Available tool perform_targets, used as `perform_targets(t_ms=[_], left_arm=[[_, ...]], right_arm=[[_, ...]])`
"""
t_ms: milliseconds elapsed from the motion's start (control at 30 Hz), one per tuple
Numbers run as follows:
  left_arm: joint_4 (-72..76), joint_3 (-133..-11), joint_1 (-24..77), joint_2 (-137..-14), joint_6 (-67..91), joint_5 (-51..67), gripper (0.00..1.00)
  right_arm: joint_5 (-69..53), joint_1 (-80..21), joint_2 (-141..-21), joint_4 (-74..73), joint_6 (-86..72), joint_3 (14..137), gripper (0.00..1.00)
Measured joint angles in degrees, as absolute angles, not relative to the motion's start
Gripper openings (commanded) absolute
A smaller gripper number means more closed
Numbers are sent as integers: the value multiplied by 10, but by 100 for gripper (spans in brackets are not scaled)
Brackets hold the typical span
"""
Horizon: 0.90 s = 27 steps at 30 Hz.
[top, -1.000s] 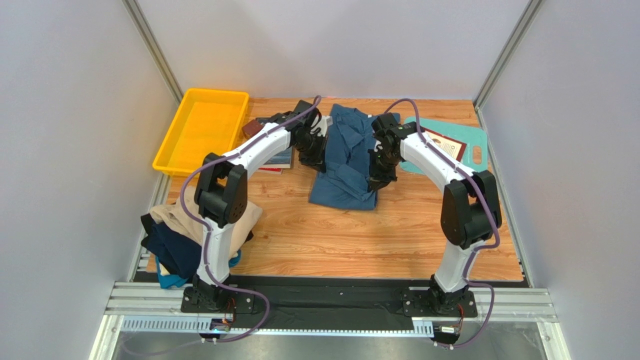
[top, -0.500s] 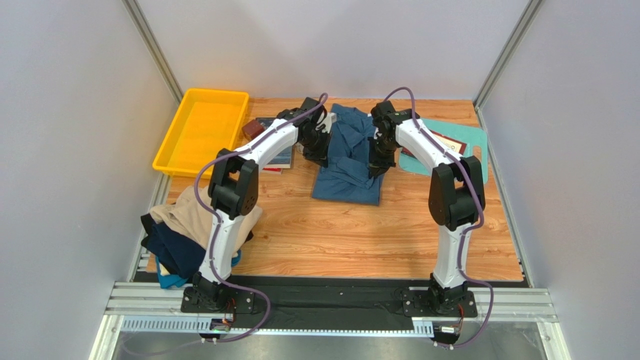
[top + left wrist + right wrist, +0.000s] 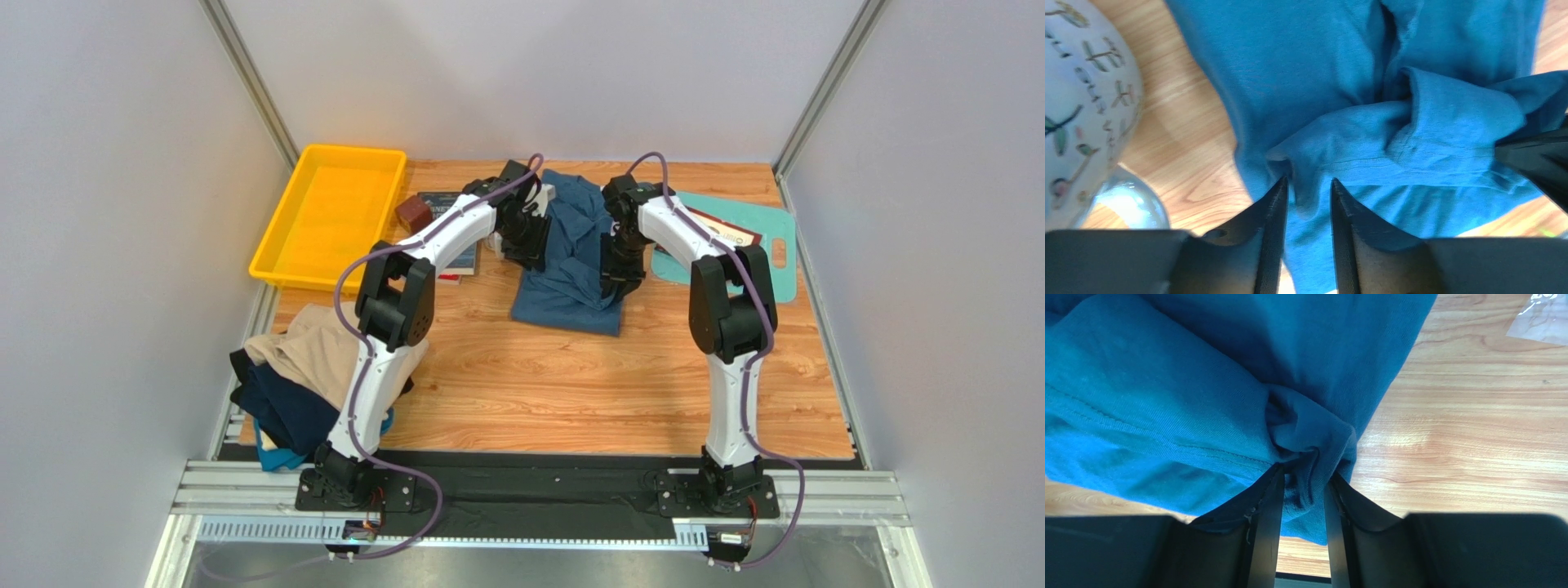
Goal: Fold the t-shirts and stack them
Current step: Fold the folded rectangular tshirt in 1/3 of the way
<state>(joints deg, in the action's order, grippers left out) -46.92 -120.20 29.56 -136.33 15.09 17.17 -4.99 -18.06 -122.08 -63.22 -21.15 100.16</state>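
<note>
While my left gripper (image 3: 1308, 187) is opening around a bunched edge of the teal-blue t-shirt (image 3: 1339, 92), my right gripper (image 3: 1303, 471) is opening around a bunched bit of the other side the same way. Both are partly open, letting go of the cloth. The shirt is lying at the far middle of the wooden table (image 3: 613, 392), crumpled and partly doubled over, between my two arms.

I am thinking this fold is only just begun, because the shirt is looking lumpy, not flat and neat. The rest of the job is waiting. The beige t-shirt (image 3: 307, 349), the dark navy t-shirt (image 3: 272, 404) and a bit of the light blue t-shirt (image 3: 280, 459) are sitting in a messy heap at the near left edge, and no neat stack is showing anywhere.

Some things are hard to see. From above, my arms are covering the shirt's sides. The heap is hiding most of the lower shirts. A white thing with leaf drawings (image 3: 1082, 92) is getting cut off in my left wrist view, so I am not able to name it.
</note>
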Motion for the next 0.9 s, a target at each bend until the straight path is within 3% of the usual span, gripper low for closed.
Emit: perform_targets(t_ms=[267,567,633,733,900], left_arm=[[-469,-1202,296,-1363,150,137,50],[-462,-1192,295,-1317,151,148,50],[-455,-1180,295,-1299,151,162,50],[-452,-1150,296,-1266,151,185,49],[-437,-1069,302,-1212,151,213,47]], right_arm=[[-38,-178,-1224,-631,-213,1028,47],[-74,-166,-1224,-625,-214,1045,42],[-81,-164,-1224,-624,-214,1044,33],[-88,-163,-1223,-614,-218,1033,0],[-110,-151,-1214,-590,-238,989,0]])
